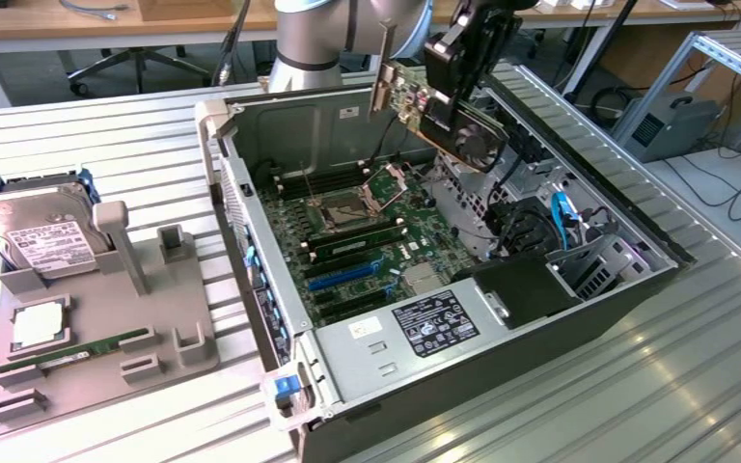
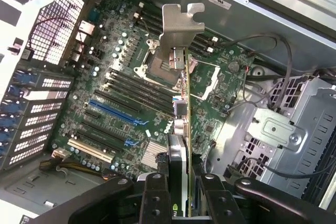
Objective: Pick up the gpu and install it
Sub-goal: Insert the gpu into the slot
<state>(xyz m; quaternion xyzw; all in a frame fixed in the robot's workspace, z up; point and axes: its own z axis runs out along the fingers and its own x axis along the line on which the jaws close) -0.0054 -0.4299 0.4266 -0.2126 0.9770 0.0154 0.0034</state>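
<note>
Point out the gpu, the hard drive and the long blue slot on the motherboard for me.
gpu [image 2: 179, 30]: wrist view, on its silver end bracket.
hard drive [image 1: 51, 246]: exterior view, on its white label.
long blue slot [image 2: 114, 113]: wrist view, about midway along the slot.

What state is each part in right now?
gpu: held in the air over the open case, not seated.
gripper: shut on the gpu.
case: on its side, open.
blue slot: empty.
hard drive: on the tray, outside the case.
RAM stick: lying on the tray.
</note>
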